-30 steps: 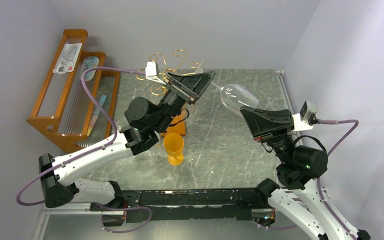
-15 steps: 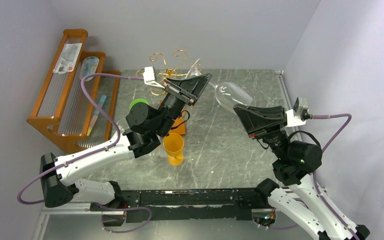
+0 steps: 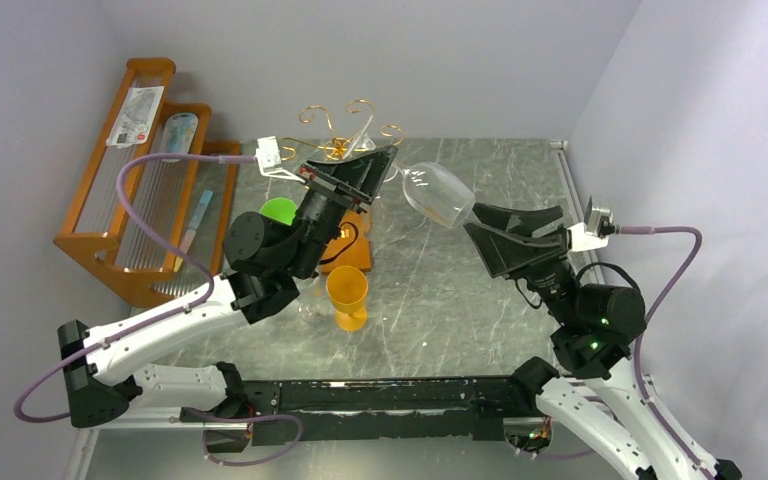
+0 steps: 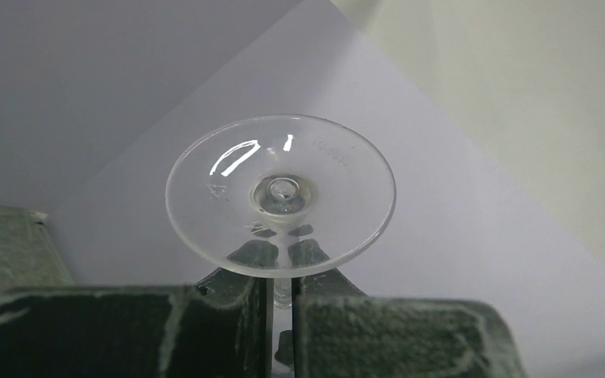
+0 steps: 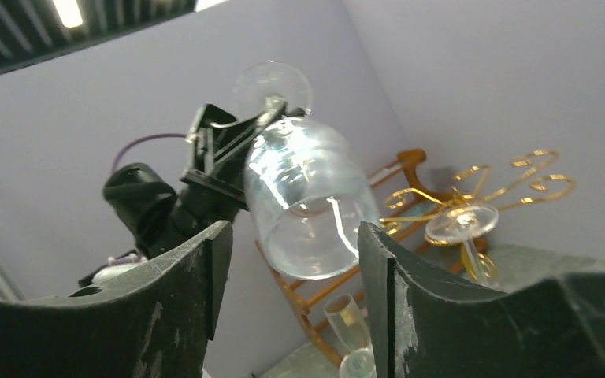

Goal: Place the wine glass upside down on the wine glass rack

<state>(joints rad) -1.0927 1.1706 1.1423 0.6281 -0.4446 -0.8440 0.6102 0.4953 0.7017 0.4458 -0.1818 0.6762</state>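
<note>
Passing the glass between the arms seems to be the step in hand. The clear stemmed wine glass [image 3: 438,193] is tilted in the air over the grey marbled desk [image 3: 440,300], just right of the thin gold wire rack with curled arms [image 3: 340,145], and not yet on it. Its round foot [image 4: 280,193] points far and left, and its bowl [image 5: 307,197] opens near and right. The left jaws are clenched on the stem just under the foot. The right jaws are released, spread wide with the bowl at their tips; I cannot tell whether a tip brushes the glass. Next, I judge, the right arm [image 3: 600,330] needs to draw clear of the bowl. The left arm [image 3: 175,320] then has to turn the glass foot-up and slide the stem sideways into a free curl, so that the foot rests on the wire. A narrow grip on a smooth stem could let the bowl swing during that turn. By count there are two arms, one wire rack on its flat orange-brown base [image 3: 358,257] and one held glass. A second clear glass [image 5: 463,222] appears to hang foot-up among the curls, seen from the right wrist. Also present are one orange plastic goblet [image 3: 347,297] standing near the rack, one green round thing [image 3: 280,210] half hidden behind the left arm, and one stepped brown wooden shelf [image 3: 150,170] at far left. Other clear glassware low in the right wrist view is too unclear to count.
</note>
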